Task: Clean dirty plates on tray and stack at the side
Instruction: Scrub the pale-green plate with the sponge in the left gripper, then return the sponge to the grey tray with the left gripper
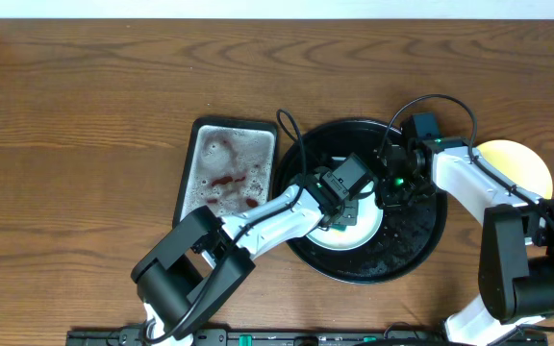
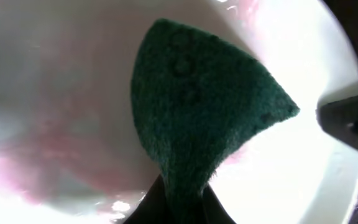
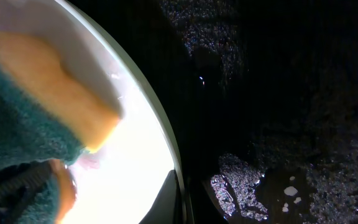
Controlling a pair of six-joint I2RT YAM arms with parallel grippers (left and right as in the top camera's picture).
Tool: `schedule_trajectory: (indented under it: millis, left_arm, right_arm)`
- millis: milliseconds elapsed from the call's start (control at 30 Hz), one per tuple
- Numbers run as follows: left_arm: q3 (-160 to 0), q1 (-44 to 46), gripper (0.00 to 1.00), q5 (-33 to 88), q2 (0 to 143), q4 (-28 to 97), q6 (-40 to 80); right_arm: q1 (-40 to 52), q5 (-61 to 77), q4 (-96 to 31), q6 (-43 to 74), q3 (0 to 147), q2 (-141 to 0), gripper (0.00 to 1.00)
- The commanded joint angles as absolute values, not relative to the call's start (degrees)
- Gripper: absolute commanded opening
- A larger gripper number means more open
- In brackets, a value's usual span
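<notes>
My left gripper is clamped on the green sponge, pressed onto a pale plate with pink smears. That plate sits in the wet, sudsy black tray. The right gripper is closed at the plate's rim; can't tell if it's pinching it. The yellow plate sits on the table right of the tray. The grey metal tray holds red-streaked foam.

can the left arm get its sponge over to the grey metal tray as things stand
Probably yes. The left pincer, shut on the sponge, is over the plate in the black tray, and the grey tray lies right beside that tray on the arm's own side, with nothing standing between them.
</notes>
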State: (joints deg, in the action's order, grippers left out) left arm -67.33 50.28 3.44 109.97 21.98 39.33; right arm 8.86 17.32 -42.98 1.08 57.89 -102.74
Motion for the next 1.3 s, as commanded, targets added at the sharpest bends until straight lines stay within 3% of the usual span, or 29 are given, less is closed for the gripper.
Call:
schedule_trajectory:
  millis: [0,433,933,1067,1167,1200,1267]
  left_arm:
    - [-66.89,47.81,0.08,-3.09,109.03,25.93,35.03]
    - [-66.89,36.71,0.07,-4.47,91.61,32.75,30.22]
    - [-62.65,20.23,0.08,-5.61,99.9,35.14,30.0]
    - [-62.65,19.42,0.17,-5.61,101.89,35.35,29.98]
    - [-62.65,19.42,0.52,-5.61,102.06,36.25,29.12]
    - [-62.67,19.42,0.58,-5.61,102.06,36.88,29.1]
    - [-62.67,19.42,0.6,-5.63,102.06,38.65,29.08]
  right_arm:
    - [9.1,15.51,-42.89,1.67,57.41,-103.28,0.01]
    - [9.1,15.0,-40.64,1.67,57.41,-103.28,0.01]
    - [9.1,15.03,-40.99,1.67,57.41,-103.28,0.01]
    - [9.1,15.03,-41.12,1.67,57.41,-103.28,0.01]
    - [9.1,15.03,-41.1,1.67,57.41,-103.28,0.01]
    - [9.1,15.03,-41.01,1.67,57.41,-103.28,0.02]
    - [9.08,14.83,-40.45,1.67,57.41,-103.28,0.07]
